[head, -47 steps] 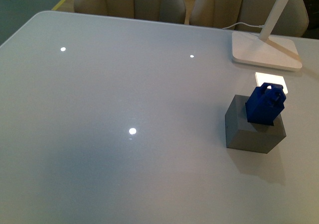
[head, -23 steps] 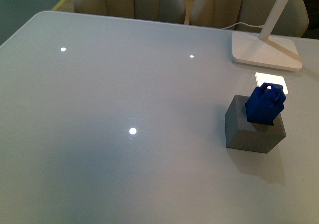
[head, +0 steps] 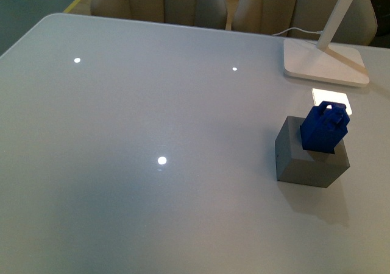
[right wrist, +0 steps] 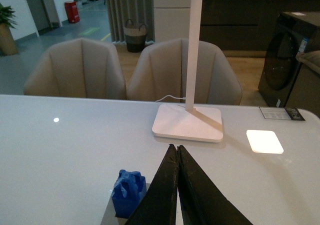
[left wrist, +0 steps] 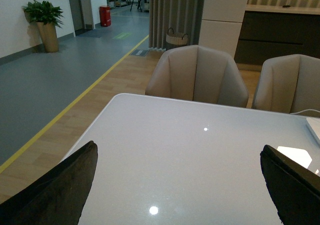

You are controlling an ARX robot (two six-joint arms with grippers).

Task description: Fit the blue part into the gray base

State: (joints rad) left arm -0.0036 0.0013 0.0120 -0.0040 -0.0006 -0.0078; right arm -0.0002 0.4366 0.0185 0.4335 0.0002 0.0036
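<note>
The blue part (head: 324, 128) sits tilted in the square hole of the gray base (head: 304, 161) at the right of the table, most of it still above the top face. It also shows in the right wrist view (right wrist: 128, 193), standing on the gray base (right wrist: 109, 216). My right gripper (right wrist: 176, 149) is shut and empty, high above the table, well away from the blue part. My left gripper (left wrist: 179, 185) is open and empty over bare table. Neither arm shows in the front view.
A white lamp base (head: 324, 61) with its slanted arm stands at the back right, its cable trailing behind. A bright light patch (head: 331, 98) lies just behind the gray base. Beige chairs (left wrist: 197, 76) stand along the table's far edge.
</note>
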